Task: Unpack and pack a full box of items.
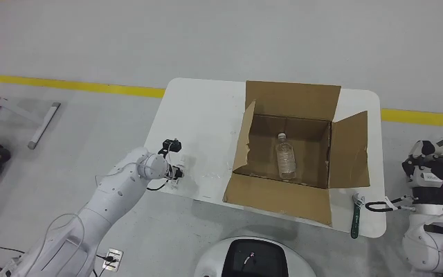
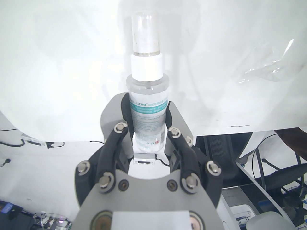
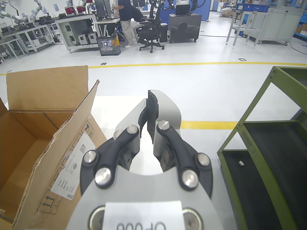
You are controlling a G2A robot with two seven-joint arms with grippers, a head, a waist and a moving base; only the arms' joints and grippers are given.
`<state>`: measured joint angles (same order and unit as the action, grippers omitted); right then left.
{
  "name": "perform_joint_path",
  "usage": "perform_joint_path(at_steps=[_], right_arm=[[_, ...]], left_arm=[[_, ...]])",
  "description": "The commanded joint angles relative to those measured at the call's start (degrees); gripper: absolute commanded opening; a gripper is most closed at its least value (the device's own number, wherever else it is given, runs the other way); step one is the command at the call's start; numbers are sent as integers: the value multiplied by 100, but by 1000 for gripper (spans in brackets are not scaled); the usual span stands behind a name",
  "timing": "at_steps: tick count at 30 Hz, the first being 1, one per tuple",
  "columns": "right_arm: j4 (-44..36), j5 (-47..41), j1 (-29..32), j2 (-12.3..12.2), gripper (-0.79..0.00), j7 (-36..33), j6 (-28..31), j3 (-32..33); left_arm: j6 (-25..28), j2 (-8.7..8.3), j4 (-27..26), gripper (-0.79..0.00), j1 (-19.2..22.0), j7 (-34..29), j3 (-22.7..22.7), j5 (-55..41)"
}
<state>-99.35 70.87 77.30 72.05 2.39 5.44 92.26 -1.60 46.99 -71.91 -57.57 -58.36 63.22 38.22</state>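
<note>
An open cardboard box (image 1: pixel 294 163) stands on the white table (image 1: pixel 201 118), its flaps spread; a clear plastic bottle (image 1: pixel 286 157) lies on its floor. Over the table's left front part, my left gripper (image 2: pixel 147 114) is shut on a small clear spray bottle (image 2: pixel 146 80) with a white collar and see-through cap; in the top view that gripper (image 1: pixel 173 166) sits near the table's edge. My right gripper (image 3: pixel 149 111) is shut with nothing in it, beside the box wall (image 3: pixel 60 149); that arm (image 1: pixel 422 173) is off the table's right side.
A green-handled tool (image 1: pixel 356 216) lies at the table's front right corner. A crumpled bit of clear plastic (image 2: pixel 266 70) lies on the table near the spray bottle. A green shelf cart (image 3: pixel 268 159) stands to the right of the table. Yellow floor tape (image 1: pixel 83 86) runs behind.
</note>
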Motion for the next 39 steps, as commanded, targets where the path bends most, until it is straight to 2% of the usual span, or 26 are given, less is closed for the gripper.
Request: perform_joint_path(at_steps=[1,5,8,12,17,20,23,39], right_arm=[[0,0,0,0,-785,0,0,0],[0,0,0,0,-785,0,0,0],[0,0,0,0,-785,0,0,0],[0,0,0,0,-785,0,0,0],[0,0,0,0,-785,0,0,0],[0,0,0,0,-785,0,0,0],[0,0,0,0,-785,0,0,0],[0,0,0,0,-785,0,0,0]], left_arm=[[-78,-40,-257,-785,-44,-73,113,156],[-157,-187,-1190,-785,-266,-390,719,113],[-502,-312,-2161,-785,-584,-368,1246,614],[-590,-412,-3294,-785,-940,-667,2053,277],[-442,-473,-4303,-785,-1226,-1058,2892,-416],[-334,-484,-4480,-785,-1362,-1113,3209,-761],[-318,-487,-4532,-785,-1381,-1176,3316,-969],[-318,-487,-4537,-785,-1377,-1183,3327,-1002]])
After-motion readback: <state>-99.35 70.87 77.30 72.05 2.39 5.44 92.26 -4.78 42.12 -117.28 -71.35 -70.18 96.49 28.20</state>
